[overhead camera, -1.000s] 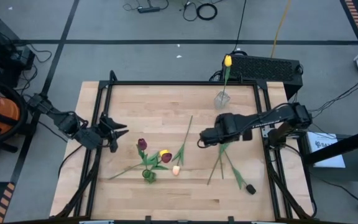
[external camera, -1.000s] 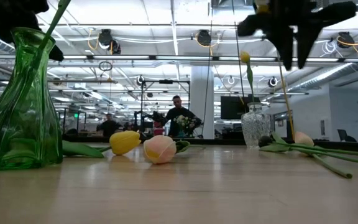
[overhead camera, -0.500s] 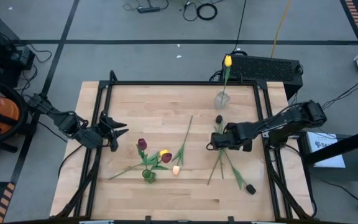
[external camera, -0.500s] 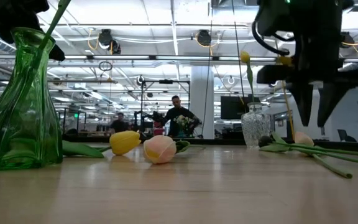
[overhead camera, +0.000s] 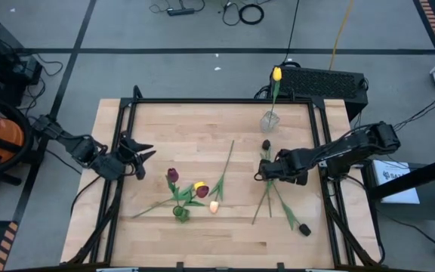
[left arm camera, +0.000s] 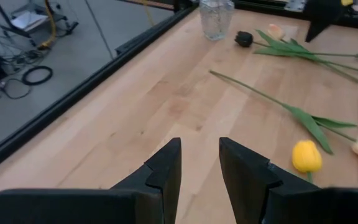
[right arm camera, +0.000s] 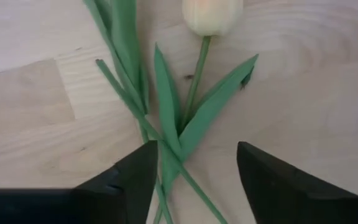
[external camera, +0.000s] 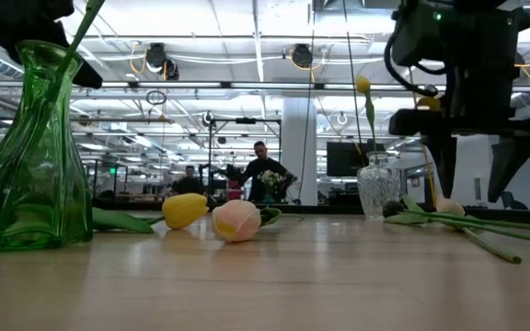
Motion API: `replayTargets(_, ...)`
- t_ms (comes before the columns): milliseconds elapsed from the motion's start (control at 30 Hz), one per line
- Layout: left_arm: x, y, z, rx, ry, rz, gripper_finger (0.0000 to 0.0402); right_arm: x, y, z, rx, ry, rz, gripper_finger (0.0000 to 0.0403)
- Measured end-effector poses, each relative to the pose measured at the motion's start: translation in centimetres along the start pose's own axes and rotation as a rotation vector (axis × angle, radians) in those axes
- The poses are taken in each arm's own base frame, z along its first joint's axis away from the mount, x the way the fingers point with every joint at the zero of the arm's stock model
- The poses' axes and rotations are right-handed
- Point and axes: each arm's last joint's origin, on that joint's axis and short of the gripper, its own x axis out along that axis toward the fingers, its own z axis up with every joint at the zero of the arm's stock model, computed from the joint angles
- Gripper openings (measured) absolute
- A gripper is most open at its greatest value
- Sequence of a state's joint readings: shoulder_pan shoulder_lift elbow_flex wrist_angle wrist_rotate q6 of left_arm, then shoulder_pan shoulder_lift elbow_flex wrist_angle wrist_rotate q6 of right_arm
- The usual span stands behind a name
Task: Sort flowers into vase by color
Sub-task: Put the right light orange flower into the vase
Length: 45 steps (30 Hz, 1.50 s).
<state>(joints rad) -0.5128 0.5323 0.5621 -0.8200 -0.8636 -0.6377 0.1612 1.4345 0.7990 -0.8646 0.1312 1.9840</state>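
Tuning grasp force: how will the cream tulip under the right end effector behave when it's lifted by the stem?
Probably light: the cream tulip has a thin stem and a small head. The long stem may flex, letting the head droop or swing. Its leaves overlap neighbouring stems, so lifting it might drag those. The right end effector stands open over it.

You see a pale wood desk (overhead camera: 202, 125), a green vase (external camera: 28, 156), a clear vase (overhead camera: 269, 121) holding a yellow tulip (overhead camera: 276, 73), dark red tulips (overhead camera: 173, 175), a cream-peach tulip (right arm camera: 212, 15), and green stems (overhead camera: 269, 198).
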Motion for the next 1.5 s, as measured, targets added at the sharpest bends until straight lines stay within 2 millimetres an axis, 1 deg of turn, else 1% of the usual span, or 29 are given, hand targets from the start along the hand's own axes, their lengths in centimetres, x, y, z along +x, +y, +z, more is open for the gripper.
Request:
replayTargets(100, 0.1, 0.2, 0.1, -0.009, -0.008, 0.028, 0.0116, 0.7, 0.2, 0.1, 0.012, -0.014, -0.031, 0.0231)
replayTargets(200, 0.2, 0.3, 0.1, -0.015, -0.009, 0.044, 0.0116, 1.3, 0.4, 0.3, 0.042, -0.027, -0.052, 0.0239)
replayTargets(367, 0.3, 0.4, 0.2, -0.022, -0.008, 0.058, 0.0116, 1.6, 0.9, 0.6, 0.080, -0.046, -0.023, 0.0238)
replayTargets(600, 0.3, 0.5, 0.2, -0.007, -0.005, 0.063, 0.0116, 1.7, 1.0, 1.1, 0.098, -0.056, -0.040, 0.0238)
replayTargets(700, 0.3, 0.4, 0.2, 0.004, -0.002, 0.059, 0.0116, 2.1, 1.1, 1.1, 0.110, -0.061, -0.059, 0.0238)
replayTargets(867, 0.3, 0.4, 0.2, 0.003, -0.002, 0.058, 0.0116, 3.5, 1.8, 0.6, 0.117, -0.034, -0.059, 0.0238)
replayTargets(1000, 0.3, 0.4, 0.2, 0.003, -0.001, 0.058, 0.0116, 4.5, 1.9, 0.3, 0.131, -0.034, -0.105, 0.0238)
replayTargets(1133, 0.3, 0.4, 0.2, 0.001, -0.001, 0.057, 0.0116, 4.9, 1.9, 0.2, 0.136, -0.043, -0.117, 0.0236)
replayTargets(1200, 0.3, 0.4, 0.2, 0.001, -0.001, 0.058, 0.0116, 4.8, 1.9, 0.2, 0.121, -0.039, -0.116, 0.0225)
replayTargets(1267, 0.3, 0.4, 0.2, 0.002, -0.001, 0.058, 0.0116, 4.7, 1.9, 0.3, 0.110, -0.033, -0.112, 0.0202)
replayTargets(1333, 0.3, 0.4, 0.2, 0.002, -0.001, 0.057, 0.0116, 4.7, 1.9, 0.3, 0.103, -0.037, -0.104, 0.0170)
replayTargets(1500, 0.3, 0.4, 0.2, 0.002, -0.001, 0.057, 0.0116, 4.4, 1.9, 0.3, 0.078, -0.058, -0.078, 0.0067)
